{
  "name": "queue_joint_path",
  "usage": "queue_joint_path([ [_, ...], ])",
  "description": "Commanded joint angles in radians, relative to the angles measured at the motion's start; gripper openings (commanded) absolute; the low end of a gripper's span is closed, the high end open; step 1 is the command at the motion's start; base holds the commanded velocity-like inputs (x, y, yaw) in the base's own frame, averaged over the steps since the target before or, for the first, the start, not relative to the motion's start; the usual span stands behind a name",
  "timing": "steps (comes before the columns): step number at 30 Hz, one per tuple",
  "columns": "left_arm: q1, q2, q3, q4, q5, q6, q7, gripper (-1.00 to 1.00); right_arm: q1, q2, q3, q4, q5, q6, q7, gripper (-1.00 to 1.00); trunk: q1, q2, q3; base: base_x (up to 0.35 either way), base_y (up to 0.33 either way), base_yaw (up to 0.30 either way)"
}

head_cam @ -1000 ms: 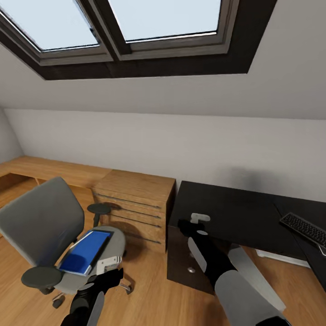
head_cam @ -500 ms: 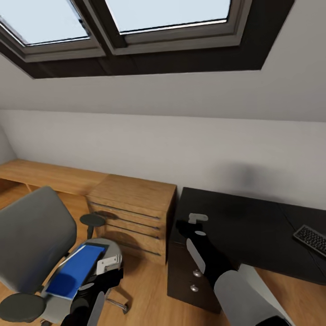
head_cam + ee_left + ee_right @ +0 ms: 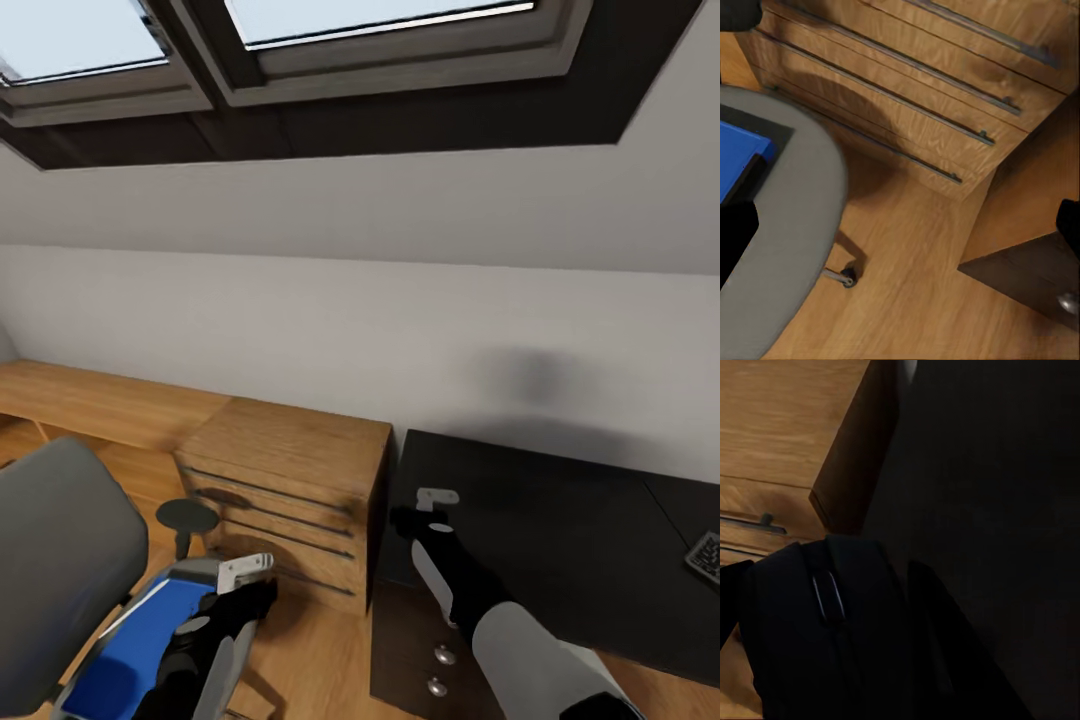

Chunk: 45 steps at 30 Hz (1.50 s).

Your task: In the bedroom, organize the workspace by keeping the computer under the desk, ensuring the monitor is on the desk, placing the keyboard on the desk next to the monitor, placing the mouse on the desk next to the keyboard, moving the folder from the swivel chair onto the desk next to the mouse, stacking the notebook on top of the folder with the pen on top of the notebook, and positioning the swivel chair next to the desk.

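Observation:
The grey swivel chair (image 3: 55,570) stands at the lower left, with the blue folder (image 3: 125,660) lying flat on its seat (image 3: 802,225). My left gripper (image 3: 245,570) hovers just past the seat's front edge, open and empty; its dark fingers (image 3: 735,236) show far apart at the sides of the left wrist view. The black desk (image 3: 560,530) fills the right side. My right gripper (image 3: 437,497) hangs over the desk's left end, open and holding nothing. One corner of the keyboard (image 3: 706,556) peeks in at the right edge.
A wooden chest (image 3: 290,480) with long bar handles stands between the chair and the desk, against the white wall. The desk's drawers with round silver knobs (image 3: 440,655) face me. A low wooden bench (image 3: 100,400) runs along the wall at left. A chair wheel (image 3: 847,279) rests on the wood floor.
The whole view has shifted as the robot moved: chair and folder slid toward the lower left, the keyboard nearly out at right. Both arms have shifted a little.

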Motion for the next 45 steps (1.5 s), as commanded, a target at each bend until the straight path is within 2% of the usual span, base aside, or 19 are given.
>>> queue_joint_path([
  [1,0.0,0.0,-0.002,-0.027,0.011,0.004,0.008,1.0,-0.001,0.0,0.003,0.008,-0.005,0.009,-0.009,-1.0,0.001,-0.001,-0.002,0.306,0.0,0.0],
  [7,0.025,0.0,-0.003,-0.141,0.011,0.007,0.004,1.0,-0.006,0.0,0.001,0.088,-0.006,0.061,-0.011,-1.0,0.001,-0.001,-0.002,0.135,0.0,0.0],
  [11,0.037,0.0,-0.012,-0.178,0.013,0.008,0.003,1.0,-0.01,0.0,0.001,0.116,-0.007,0.074,-0.013,-1.0,0.001,-0.001,-0.002,0.016,0.0,0.0],
  [14,0.043,0.0,-0.017,-0.22,0.016,0.012,0.002,1.0,-0.013,0.0,0.0,0.123,-0.007,0.127,-0.015,-1.0,0.001,-0.001,-0.002,0.002,0.0,0.0],
  [16,0.044,-0.001,-0.018,-0.227,0.017,0.012,0.002,1.0,-0.014,-0.001,-0.001,0.123,-0.007,0.135,-0.015,-1.0,0.001,-0.001,-0.002,0.0,0.0,0.0],
  [21,0.044,-0.01,-0.018,-0.232,0.017,0.013,0.002,1.0,-0.015,-0.01,-0.001,0.123,-0.007,0.137,-0.035,-1.0,0.02,-0.036,-0.017,0.0,0.0,0.0],
  [45,0.044,-0.013,-0.019,-0.229,0.015,0.013,0.005,1.0,-0.017,-0.023,0.0,0.12,-0.001,0.132,-0.046,-1.0,0.112,-0.204,-0.092,0.0,0.0,0.0],
])
